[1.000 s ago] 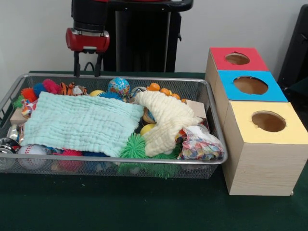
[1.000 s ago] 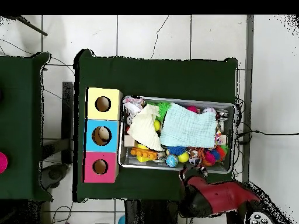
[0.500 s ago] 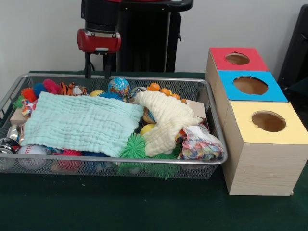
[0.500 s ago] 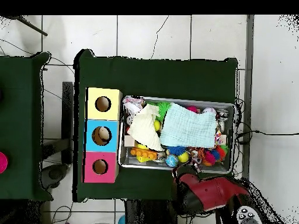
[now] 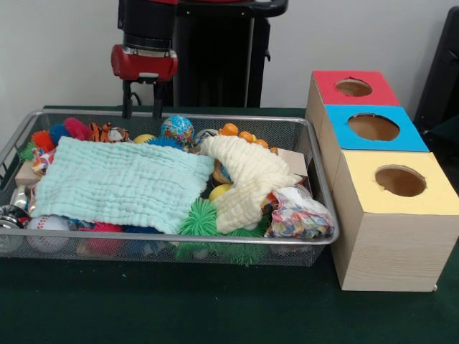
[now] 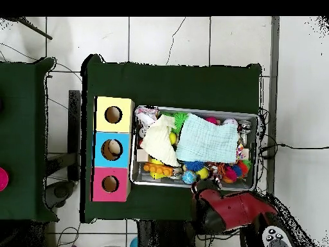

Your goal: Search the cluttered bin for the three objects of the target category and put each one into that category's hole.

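A wire mesh bin holds a jumble of toys under a light green cloth and a cream cloth. Showing around the cloths are a globe-patterned ball, a tiger toy, orange beads, a green spiky ball, a baseball and a colourful bag. My gripper hangs open and empty just above the bin's far rim, left of the globe ball. In the overhead view the red arm covers the gripper at the bin's lower edge.
Right of the bin stands a wooden box with a red-topped hole, a blue-topped hole and a yellow-topped hole. From above, the same box lies left of the bin. Green cloth covers the table.
The gripper shifted to the right along the bin's far rim in the front view, then eased back a little. It stays open. Nothing in the bin moved.
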Robot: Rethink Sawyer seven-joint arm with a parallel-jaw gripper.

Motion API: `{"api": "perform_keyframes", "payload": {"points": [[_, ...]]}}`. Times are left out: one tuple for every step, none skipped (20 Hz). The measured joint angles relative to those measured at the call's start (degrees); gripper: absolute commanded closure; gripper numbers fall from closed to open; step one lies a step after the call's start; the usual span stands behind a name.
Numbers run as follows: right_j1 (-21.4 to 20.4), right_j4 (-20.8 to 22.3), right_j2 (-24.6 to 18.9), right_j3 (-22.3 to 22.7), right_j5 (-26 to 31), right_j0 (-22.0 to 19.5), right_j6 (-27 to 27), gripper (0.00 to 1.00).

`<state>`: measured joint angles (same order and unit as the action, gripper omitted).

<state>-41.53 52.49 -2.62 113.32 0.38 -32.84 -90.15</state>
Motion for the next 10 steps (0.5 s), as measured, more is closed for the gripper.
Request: {"api": "perform_keyframes", "payload": {"points": [[0.0, 0.0, -0.1, -0.1, 0.0, -0.6, 0.0, 0.0], [0.0, 0.0, -0.2, -0.2, 0.0, -1.0, 0.0, 0.0], [0.0, 0.0, -0.4, -0.4, 0.0, -1.8, 0.0, 0.0], [-0.1, 0.1, -0.9, -0.6, 0.0, -3.1, 0.0, 0.0], [-0.1, 0.1, -1.1, -0.7, 0.0, -3.7, 0.0, 0.0], [-0.1, 0.2, -1.3, -0.7, 0.1, -4.2, 0.0, 0.0], [-0.1, 0.5, -1.9, -0.9, 0.2, -5.3, 0.0, 0.0], [-0.2, 0.7, -2.4, -1.0, 0.4, -6.2, 0.0, 0.0], [-0.2, 0.8, -2.7, -1.1, 0.5, -6.7, 0.0, 0.0], [-0.2, 0.9, -3.0, -1.2, 0.6, -7.1, 0.0, 0.0]]}}
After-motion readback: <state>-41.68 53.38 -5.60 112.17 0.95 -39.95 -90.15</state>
